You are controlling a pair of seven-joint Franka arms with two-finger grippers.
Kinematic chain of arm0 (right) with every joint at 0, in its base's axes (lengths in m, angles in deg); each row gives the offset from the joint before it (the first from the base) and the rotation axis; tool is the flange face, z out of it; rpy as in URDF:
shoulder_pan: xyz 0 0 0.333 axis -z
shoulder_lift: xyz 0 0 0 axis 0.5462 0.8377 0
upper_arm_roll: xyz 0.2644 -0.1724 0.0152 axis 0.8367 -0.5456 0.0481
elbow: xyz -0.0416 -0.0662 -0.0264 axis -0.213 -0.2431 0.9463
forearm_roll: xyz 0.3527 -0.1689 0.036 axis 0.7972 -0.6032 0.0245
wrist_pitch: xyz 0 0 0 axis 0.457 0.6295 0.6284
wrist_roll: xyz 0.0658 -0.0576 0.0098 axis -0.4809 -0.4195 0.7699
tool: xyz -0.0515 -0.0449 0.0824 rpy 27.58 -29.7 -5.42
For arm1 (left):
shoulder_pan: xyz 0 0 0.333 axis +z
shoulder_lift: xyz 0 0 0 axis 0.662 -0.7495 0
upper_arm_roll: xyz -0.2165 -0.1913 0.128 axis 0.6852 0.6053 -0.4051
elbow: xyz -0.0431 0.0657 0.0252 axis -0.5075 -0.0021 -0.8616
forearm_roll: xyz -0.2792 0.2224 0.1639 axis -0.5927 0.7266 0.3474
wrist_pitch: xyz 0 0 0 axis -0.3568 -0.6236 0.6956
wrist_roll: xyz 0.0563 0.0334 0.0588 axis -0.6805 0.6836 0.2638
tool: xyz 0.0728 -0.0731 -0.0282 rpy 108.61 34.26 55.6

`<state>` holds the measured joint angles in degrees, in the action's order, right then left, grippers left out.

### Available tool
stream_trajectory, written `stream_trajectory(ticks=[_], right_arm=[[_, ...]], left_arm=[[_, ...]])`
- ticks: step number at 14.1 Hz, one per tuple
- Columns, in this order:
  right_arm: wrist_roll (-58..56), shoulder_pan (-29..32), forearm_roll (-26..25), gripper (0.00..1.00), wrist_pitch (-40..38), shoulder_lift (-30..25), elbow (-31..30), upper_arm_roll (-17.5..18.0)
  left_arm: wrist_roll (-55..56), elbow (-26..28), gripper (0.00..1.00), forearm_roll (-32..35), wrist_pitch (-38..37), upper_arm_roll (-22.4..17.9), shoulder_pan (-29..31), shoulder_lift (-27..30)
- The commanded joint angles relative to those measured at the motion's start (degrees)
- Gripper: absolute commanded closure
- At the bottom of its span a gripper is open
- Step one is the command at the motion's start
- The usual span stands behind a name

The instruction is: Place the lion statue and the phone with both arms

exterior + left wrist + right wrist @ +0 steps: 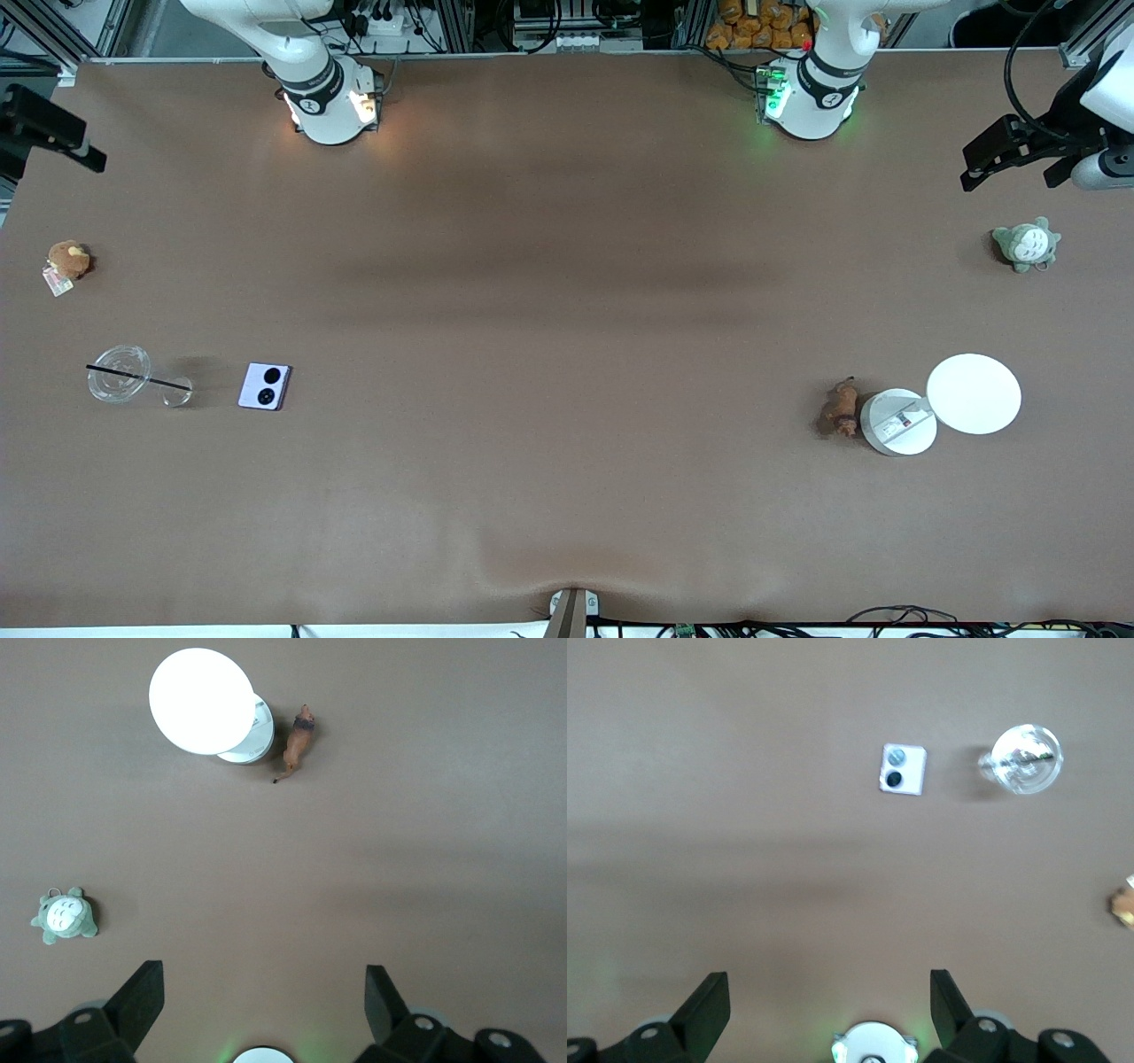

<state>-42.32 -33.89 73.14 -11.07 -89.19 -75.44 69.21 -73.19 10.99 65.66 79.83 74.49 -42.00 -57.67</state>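
Left gripper (261, 997) hangs released, high over the tabletop (567, 292) at its own end; right gripper (828, 997) likewise at the other end, empty. Nothing started, both picks left. Tiny reddish-brown lion statue (842, 408) lies close beside a white round labelled container (898, 423) w/ white disc lid (974, 393), tight approach. Pale-lavender square folded phone (265, 386) lies flat near a clear plastic cup (120, 374). Grey-green plush (1026, 244) & brown plush (67, 260) well apart.

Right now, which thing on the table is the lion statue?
Look toward the left arm's end of the table, where a white round container sits under a white disc. The lion statue lies beside that container: tiny, elongated, reddish-brown, with a thin tail.
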Motion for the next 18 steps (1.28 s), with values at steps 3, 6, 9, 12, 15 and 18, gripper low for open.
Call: stream_trajectory(ticks=[3, 6, 9, 12, 15, 18], right_arm=[[-0.2, 1.4, -4.5, 0.00, 3.1, -2.3, -5.1, 4.6], [-4.2, 1.5, -3.2, 0.00, 3.5, -1.8, -4.7, 2.7], [-5.0, 1.2, 0.2, 0.00, 3.6, -1.7, -4.7, -0.8], [-4.9, 0.4, 0.2, 0.00, 3.5, -1.9, -5.1, -1.0], [-4.9, 0.3, 0.2, 0.00, 3.5, -1.9, -5.1, -1.1], [-4.9, 0.4, 0.0, 0.00, 3.2, -1.8, -5.2, -1.1]], left_arm=[[-1.5, -1.6, 0.00, -0.6, 0.2, -0.3, 0.3, -0.6], [-1.5, -2.6, 0.00, -0.6, -0.5, -0.3, 0.4, -0.6], [-1.5, -4.0, 0.00, -0.6, -3.3, -0.3, 0.3, -0.6], [-1.4, -4.8, 0.00, -0.6, -4.7, -0.3, 0.3, -0.7], [-1.4, -4.8, 0.00, -0.6, -5.0, -0.3, 0.2, -0.7], [-1.4, -4.8, 0.00, -0.4, -5.0, -0.3, 0.2, -0.8]])
